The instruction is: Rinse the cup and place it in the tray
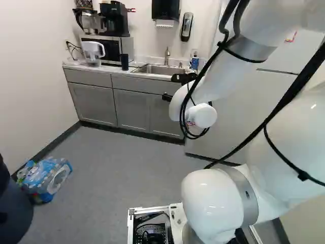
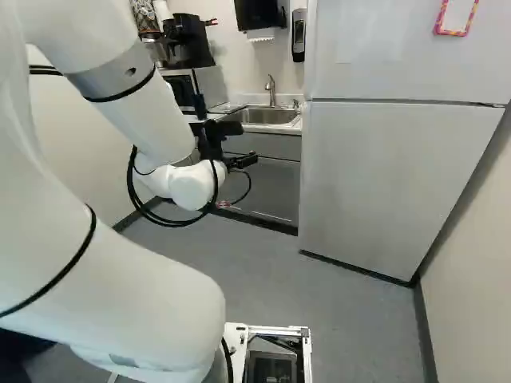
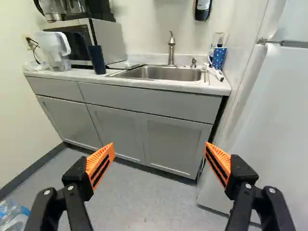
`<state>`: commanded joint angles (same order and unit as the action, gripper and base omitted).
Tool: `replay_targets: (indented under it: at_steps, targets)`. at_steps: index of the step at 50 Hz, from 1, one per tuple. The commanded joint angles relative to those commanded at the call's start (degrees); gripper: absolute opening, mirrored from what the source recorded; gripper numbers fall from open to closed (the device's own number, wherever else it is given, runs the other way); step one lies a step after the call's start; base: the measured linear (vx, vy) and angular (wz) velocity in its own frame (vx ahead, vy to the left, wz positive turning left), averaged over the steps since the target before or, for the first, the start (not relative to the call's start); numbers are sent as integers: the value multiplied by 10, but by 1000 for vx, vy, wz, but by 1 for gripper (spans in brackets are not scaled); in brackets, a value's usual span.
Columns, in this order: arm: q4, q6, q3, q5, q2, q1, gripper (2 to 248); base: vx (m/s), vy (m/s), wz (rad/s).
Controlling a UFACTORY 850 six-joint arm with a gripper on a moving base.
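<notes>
My gripper [image 2: 251, 144] is held out ahead at counter height in the right base view. In the wrist view the gripper [image 3: 160, 148] stands wide open, nothing between its orange pads. Well ahead of it, a tall dark blue cup [image 3: 97, 59] stands upright on the counter, in front of the microwave. A flat tray [image 3: 113, 66] lies between this cup and the steel sink [image 3: 166, 73], with something small on it. The faucet [image 3: 171, 48] rises behind the basin. Right of the sink in the left base view is a blue dotted cup [image 1: 194, 63] holding items.
The counter [image 3: 82, 73] also carries a microwave [image 3: 108, 36] and a white pitcher [image 3: 55, 50]. Grey cabinets [image 3: 168, 144] are below. A tall fridge [image 2: 383, 175] stands close beside the counter's sink end. Wrapped bottles [image 1: 45, 178] lie on the floor by the opposite wall.
</notes>
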<state>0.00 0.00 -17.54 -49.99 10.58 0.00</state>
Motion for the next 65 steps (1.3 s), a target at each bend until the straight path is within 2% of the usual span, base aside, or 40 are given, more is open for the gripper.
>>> replay_targets:
  at_steps: [19, 65]
  targets:
    - [0, 0, -33, 12, -7, 0, 247, 0, 0, 0]
    - [0, 0, -107, 76, -21, 0, 247, 0, 0, 0]
